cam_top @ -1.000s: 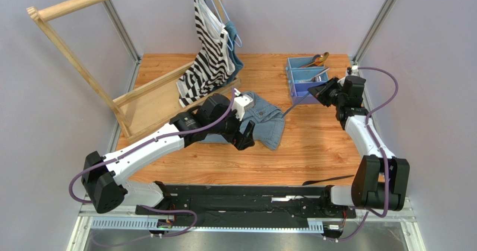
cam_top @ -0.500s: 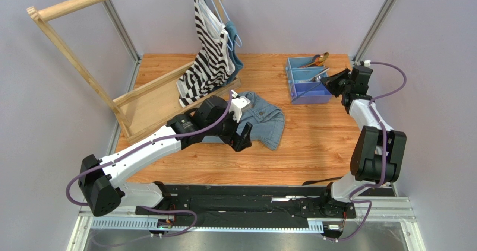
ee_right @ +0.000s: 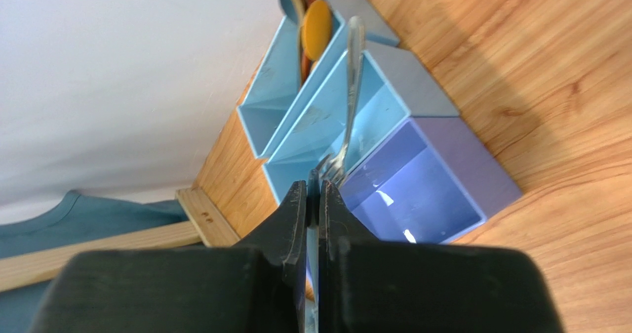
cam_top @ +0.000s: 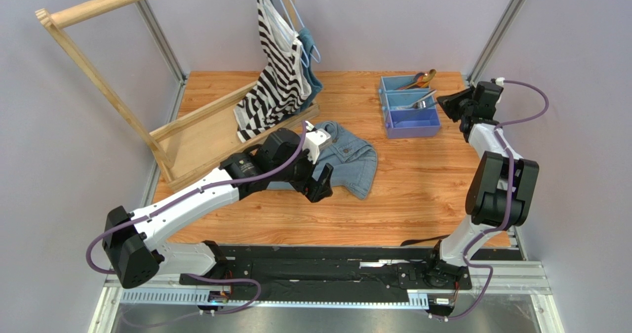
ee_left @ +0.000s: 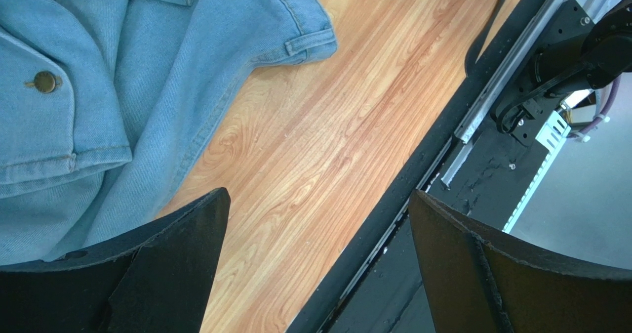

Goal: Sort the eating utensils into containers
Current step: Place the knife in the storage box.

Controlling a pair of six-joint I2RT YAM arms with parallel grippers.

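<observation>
Right gripper (ee_right: pixel 315 190) closed tight just right of tray (cam_top: pixel 408 132), hold unclear. Fork (ee_right: pixel 351 88) in tray's middle compartment, orange spoon (ee_right: pixel 317 25) in far one. Left gripper (ee_left: pixel 317 199) wide open, empty, well left.

Finding: a robotics laboratory test cell, not a dwelling or kitchen. The wooden tabletop (cam_top: pixel 415 192) is enclosed behind and on both sides by blank pale walls (cam_top: pixel 386 22), with bare aluminium posts (cam_top: pixel 501 28) rising at its far corners. Along its near edge runs a black mounting rail (cam_top: pixel 326 262) carrying two robot arms (cam_top: pixel 193 196) trailing purple cables (cam_top: pixel 519 96); a slotted cable duct (cam_top: pixel 170 296) lies just in front. On the tabletop sit staged props only: a wooden rack (cam_top: pixel 96 81), hanging striped garment (cam_top: pixel 278 73), denim jacket (cam_top: pixel 349 155) and light blue tray (cam_top: pixel 409 131).
</observation>
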